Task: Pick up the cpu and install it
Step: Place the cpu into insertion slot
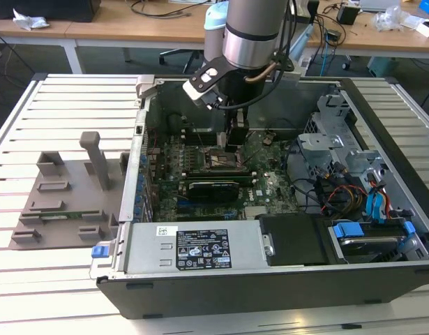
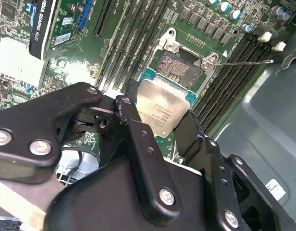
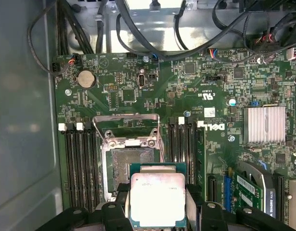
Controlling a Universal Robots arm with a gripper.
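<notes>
Gripper (image 1: 228, 136) low inside the open computer case (image 1: 270, 286), right above the socket (image 3: 131, 163) on the motherboard (image 3: 186, 82). Closed narrow on the cpu (image 3: 157, 199), fingers (image 2: 138, 139) pressed against two opposite edges. Silvery top plate facing up toward the wrist cameras, green rim showing all round it.

Cpu held above the socket, not seated. In the first wrist view, overlapping only one corner of the socket, with most of the dark contact field uncovered beyond it. Offset along both directions, judging from that view; centred on the socket across neither. Edges of the cpu close to parallel with the socket's sides. Square part, so no long axis to speak of. Height above the socket hard to judge. In the second wrist view the plate looks slightly tilted against the socket, though perhaps only from the camera angle.

Load frame (image 3: 126, 127) hinged open at the socket's far side, away from the cpu. Memory slots (image 3: 80, 163) flanking the socket on both sides. Grey tray (image 1: 61, 202) well apart from the socket, outside the case on the slatted table (image 1: 61, 91), toward the exterior view's left
</notes>
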